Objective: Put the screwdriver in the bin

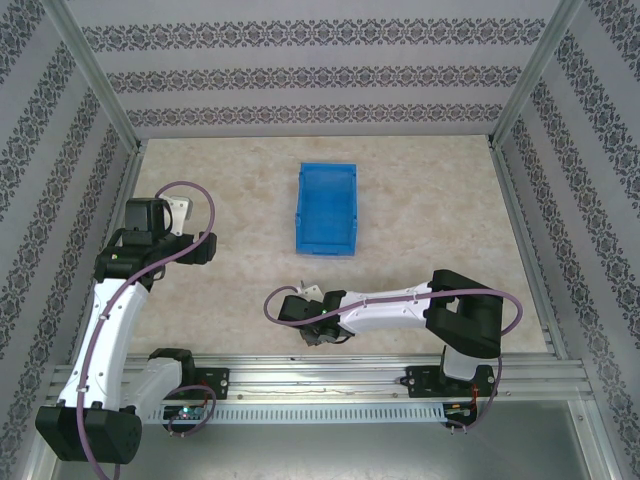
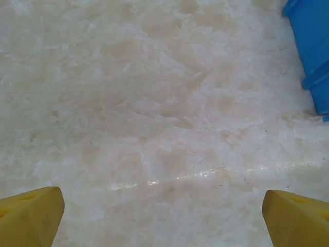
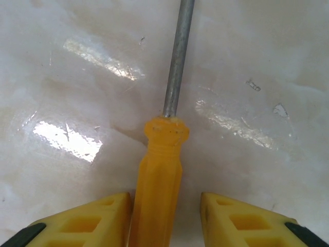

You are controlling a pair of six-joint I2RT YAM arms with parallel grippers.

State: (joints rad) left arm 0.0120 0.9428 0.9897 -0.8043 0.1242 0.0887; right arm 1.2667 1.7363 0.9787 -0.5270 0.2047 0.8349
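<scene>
- Between the right fingers (image 3: pixel 87 221), flat on the table (image 3: pixel 267 77), lies the screwdriver (image 3: pixel 157 175). Its orange handle sits in the gap and its thin shaft runs away from the wrist.
- Those fingers are parted around the handle. One looks to be touching it or very nearly, and the other shows a slim gap, so nothing is clamped yet.
- The step in hand, as I judge it, is the grasp. The next move calls for closing squarely on the handle so that it does not roll or twist. After that come a lift, a carry outward and a release over the bin (image 1: pixel 327 208).
- The bin stands farther out on the table, apart from the tip of the right arm (image 1: pixel 380 308) and roughly straight ahead of it. The screwdriver is not in it.
- The left fingers (image 2: pixel 31 216) are spread wide over bare table and hold nothing. A blue corner of the bin sits at the upper right of that wrist view.
- The right wrist view gives how the fingers fit the handle, which the top view is too coarse to tell. The top view gives the path from the grasp spot to the bin, and shows the left arm off to the side of that path.
</scene>
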